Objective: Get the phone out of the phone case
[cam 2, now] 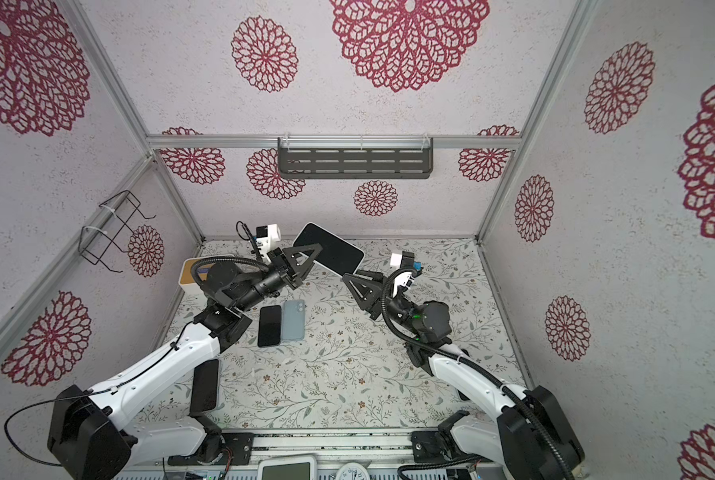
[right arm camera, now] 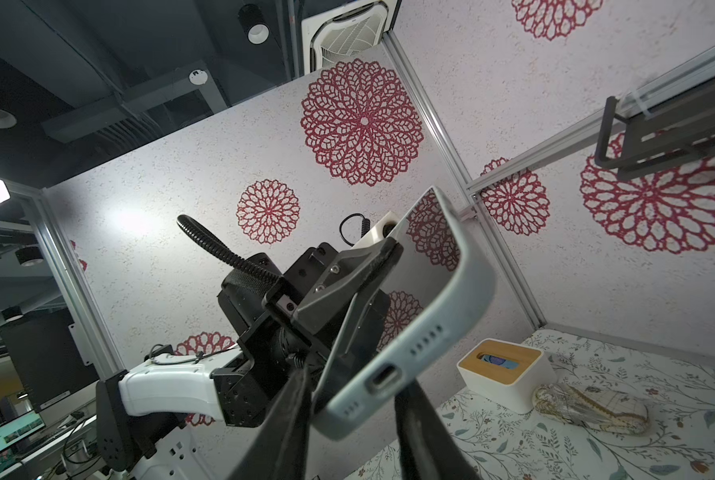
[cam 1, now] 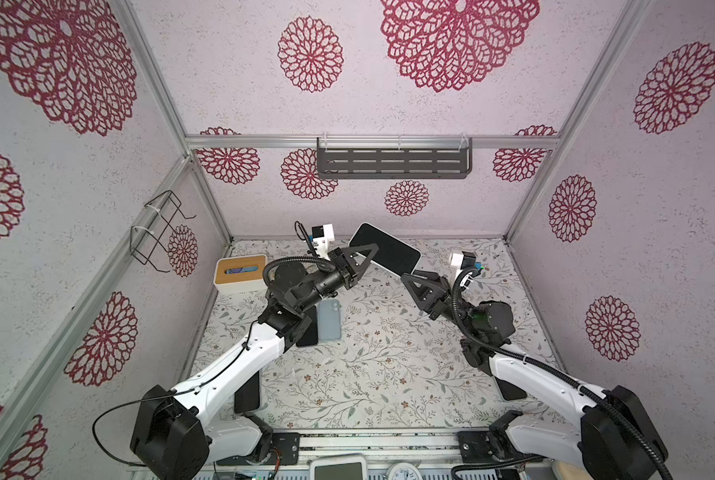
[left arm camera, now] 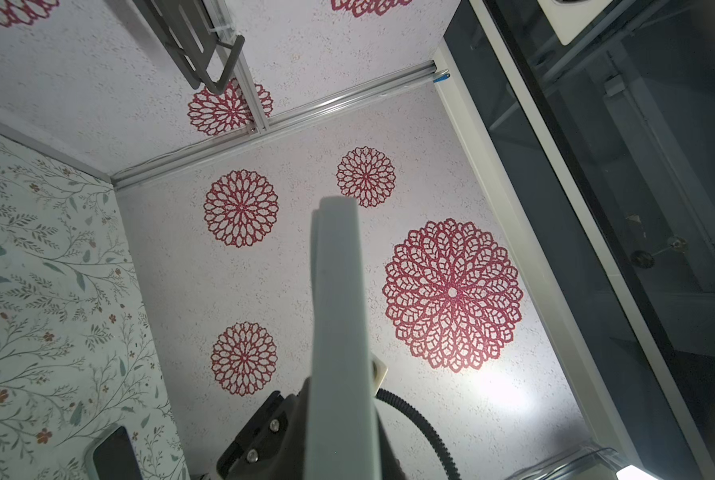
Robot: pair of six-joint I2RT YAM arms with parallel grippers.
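The phone [cam 1: 384, 248], in its pale blue phone case [right arm camera: 463, 291], hangs tilted above the tabletop [cam 1: 389, 365]. The left hand [cam 1: 370, 255] pinches one long edge; the right hand [cam 1: 406, 275] straddles the port end, whether gripping I cannot tell. Slick glass, bendy case: I'd peel a corner.

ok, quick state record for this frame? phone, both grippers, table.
phone: inside its pale case, held off the table
left gripper: shut on the phone
right gripper: jaws either side of the case's port end; contact unclear
on table: black phone beside a blue-grey one; tissue box
task: phone not yet out
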